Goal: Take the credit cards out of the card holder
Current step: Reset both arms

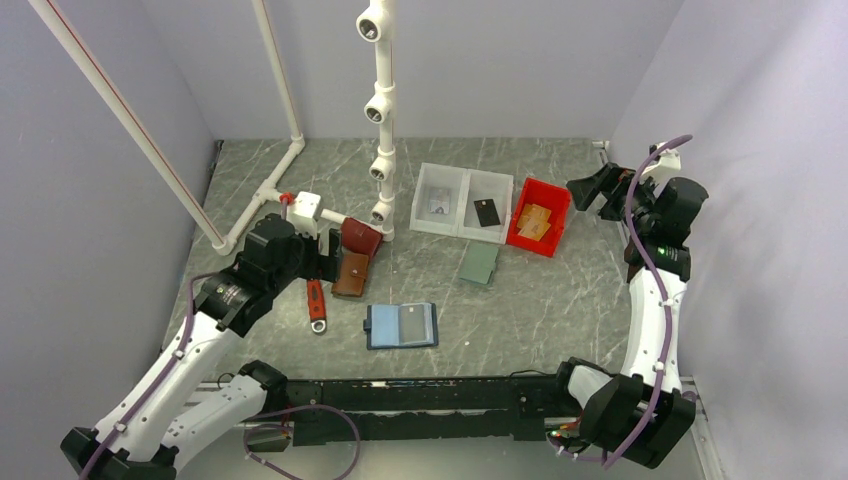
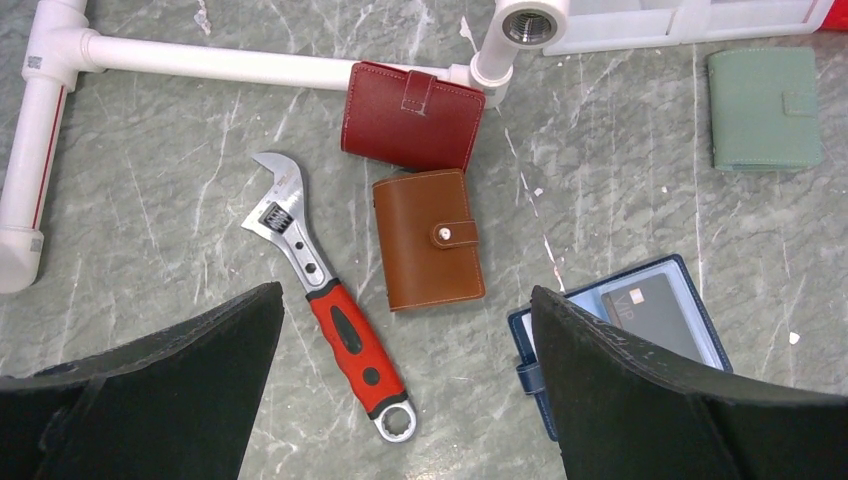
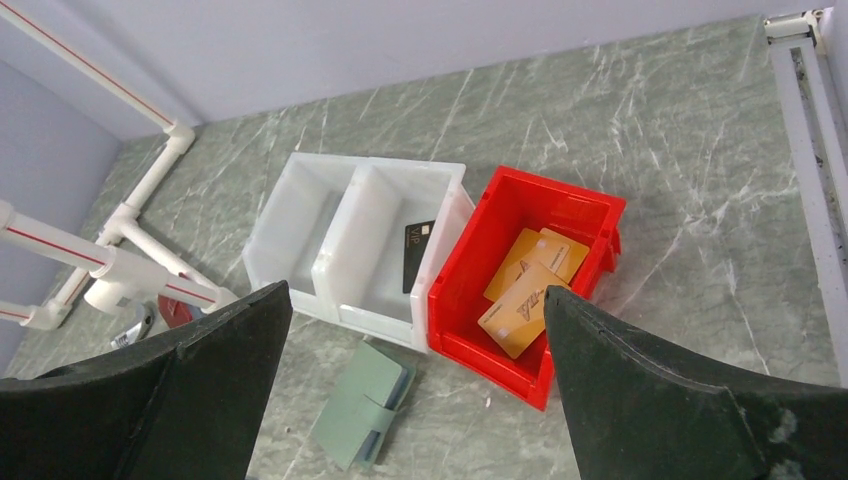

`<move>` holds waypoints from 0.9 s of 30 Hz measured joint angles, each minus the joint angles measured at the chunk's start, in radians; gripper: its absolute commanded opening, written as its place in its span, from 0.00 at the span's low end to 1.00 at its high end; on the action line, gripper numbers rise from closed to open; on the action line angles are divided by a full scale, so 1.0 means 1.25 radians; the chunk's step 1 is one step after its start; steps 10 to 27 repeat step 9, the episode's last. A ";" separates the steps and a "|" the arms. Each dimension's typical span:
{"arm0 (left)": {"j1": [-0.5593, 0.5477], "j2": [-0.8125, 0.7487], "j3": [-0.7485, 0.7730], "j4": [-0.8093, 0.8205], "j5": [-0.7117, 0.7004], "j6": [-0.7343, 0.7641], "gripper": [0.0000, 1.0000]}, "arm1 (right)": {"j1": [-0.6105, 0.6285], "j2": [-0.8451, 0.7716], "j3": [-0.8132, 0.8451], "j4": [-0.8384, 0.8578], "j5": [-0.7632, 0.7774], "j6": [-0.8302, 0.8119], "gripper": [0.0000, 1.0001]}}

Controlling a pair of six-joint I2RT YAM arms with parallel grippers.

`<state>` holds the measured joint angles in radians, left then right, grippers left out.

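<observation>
The navy card holder [image 1: 401, 325] lies open on the worktop [image 1: 560, 300], near the middle, light blue inside facing up. A grey card [image 2: 655, 310] seems to sit in its pocket. Beyond it, orange cards [image 1: 535, 222] lie in a red bin [image 1: 555, 200]. A black card [image 1: 487, 212] and a picture card [image 1: 438, 203] lie in a white two-part tray [image 1: 464, 190]. The left end effector [image 2: 405, 298] hangs wide open and empty over a wrench [image 2: 345, 335] and brown wallet [image 2: 428, 240], left of the holder. The right end effector [image 3: 417, 292], also wide open and empty, is raised at far right.
</observation>
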<state>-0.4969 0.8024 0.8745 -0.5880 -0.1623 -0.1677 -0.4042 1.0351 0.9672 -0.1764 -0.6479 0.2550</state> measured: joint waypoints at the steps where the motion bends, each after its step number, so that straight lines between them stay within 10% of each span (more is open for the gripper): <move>1: 0.000 0.000 0.000 0.000 0.001 0.000 0.99 | 0.000 0.000 0.000 0.002 0.000 0.000 1.00; 27: 0.004 0.000 0.000 0.000 0.006 0.000 0.99 | 0.000 0.000 -0.005 0.007 -0.001 0.004 1.00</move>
